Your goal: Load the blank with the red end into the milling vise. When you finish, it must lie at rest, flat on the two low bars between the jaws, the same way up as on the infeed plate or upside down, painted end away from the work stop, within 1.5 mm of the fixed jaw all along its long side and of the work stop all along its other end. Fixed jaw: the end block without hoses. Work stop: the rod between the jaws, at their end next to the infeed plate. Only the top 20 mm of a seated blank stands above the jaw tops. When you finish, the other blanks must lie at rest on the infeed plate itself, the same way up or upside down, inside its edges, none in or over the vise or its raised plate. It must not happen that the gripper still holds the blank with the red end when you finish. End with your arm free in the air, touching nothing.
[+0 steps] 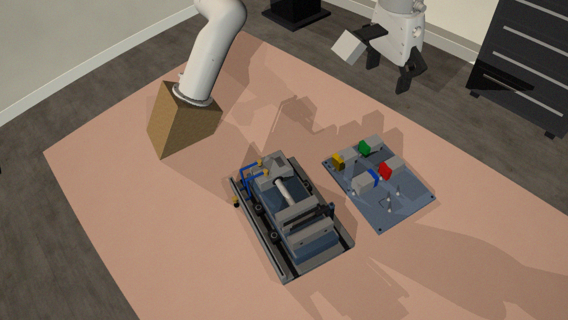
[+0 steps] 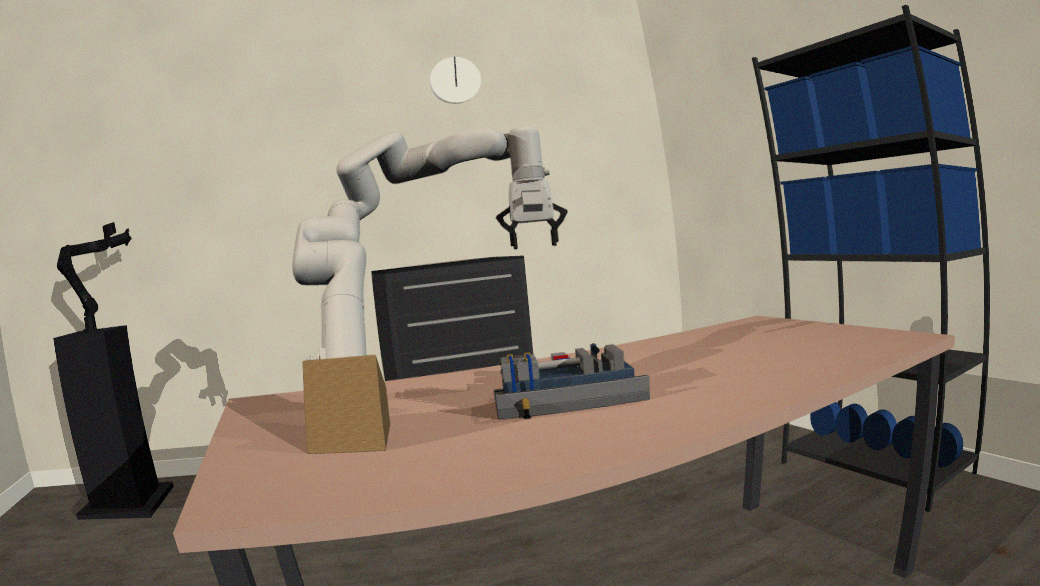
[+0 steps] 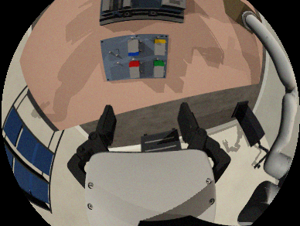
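Grey vise point(image 1: 291, 212) sits at centre frame on the table point(image 1: 138, 206); right of it, the red-ended blank point(image 1: 390, 167) lies on the infeed plate point(image 1: 413, 208); upper right, my fingers point(image 1: 390, 69) hang wide apart, gripping nothing.

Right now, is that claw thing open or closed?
Open. The gripper hangs high above the table with its fingers spread wide, nothing between them.
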Action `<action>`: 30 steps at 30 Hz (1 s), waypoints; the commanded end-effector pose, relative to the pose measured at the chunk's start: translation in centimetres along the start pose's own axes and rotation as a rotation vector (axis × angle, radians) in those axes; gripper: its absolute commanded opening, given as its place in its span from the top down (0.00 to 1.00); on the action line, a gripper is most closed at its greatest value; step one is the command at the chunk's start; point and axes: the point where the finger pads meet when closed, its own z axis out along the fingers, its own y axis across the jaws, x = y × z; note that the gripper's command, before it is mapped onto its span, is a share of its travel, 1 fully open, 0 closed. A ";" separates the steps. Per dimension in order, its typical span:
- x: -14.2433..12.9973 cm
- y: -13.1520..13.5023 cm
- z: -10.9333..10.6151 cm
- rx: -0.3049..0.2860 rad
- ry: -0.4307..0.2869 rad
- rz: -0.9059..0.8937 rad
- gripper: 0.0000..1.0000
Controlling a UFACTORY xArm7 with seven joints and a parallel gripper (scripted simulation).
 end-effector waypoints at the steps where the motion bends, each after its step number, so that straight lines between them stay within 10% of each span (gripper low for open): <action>1: 0.0 -0.1 -0.2 0.004 -0.001 0.001 0.00; 30: 5.9 -1.4 -0.1 0.004 -0.001 0.001 0.00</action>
